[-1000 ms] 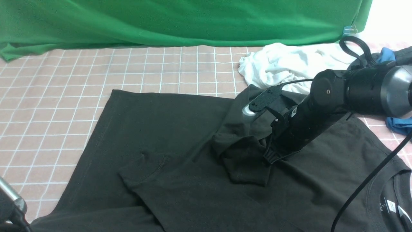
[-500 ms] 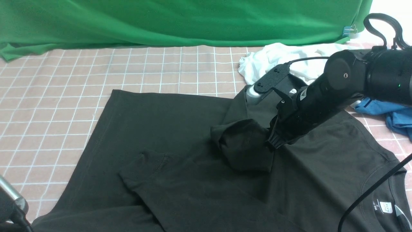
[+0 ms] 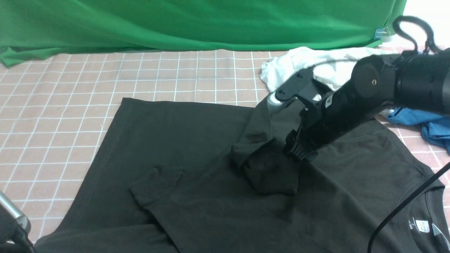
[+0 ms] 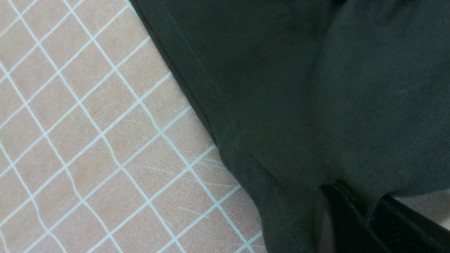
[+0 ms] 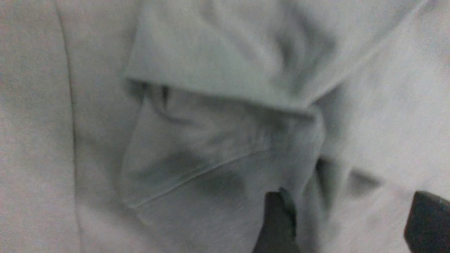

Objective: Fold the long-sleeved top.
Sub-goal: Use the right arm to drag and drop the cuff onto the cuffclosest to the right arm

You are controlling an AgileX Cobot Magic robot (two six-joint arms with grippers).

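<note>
The long-sleeved top [image 3: 197, 140] lies spread over the checked table, its neck label [image 3: 422, 225] at the near right. One sleeve end [image 3: 267, 170] lies bunched and folded on the body. My right gripper [image 3: 299, 153] hovers just beside that bunch, open. In the right wrist view its fingers [image 5: 277, 221] stand wide apart over the washed-out top [image 5: 211, 140], gripper [image 5: 351, 225] empty. In the left wrist view my left gripper [image 4: 367, 214] is shut on a ribbed edge of the top [image 4: 316, 88]. Only a bit of the left arm [image 3: 10, 221] shows in front.
A white garment [image 3: 316, 66] is heaped at the back right, with a blue garment [image 3: 432, 130] beside it under the right arm. A green backdrop [image 3: 175, 21] closes the far side. A black cable [image 3: 404, 196] hangs over the top's near right corner.
My right gripper has opened and let go of the sleeve end, which now rests on the top's body. The right arm has risen slightly. The left arm has not moved.
</note>
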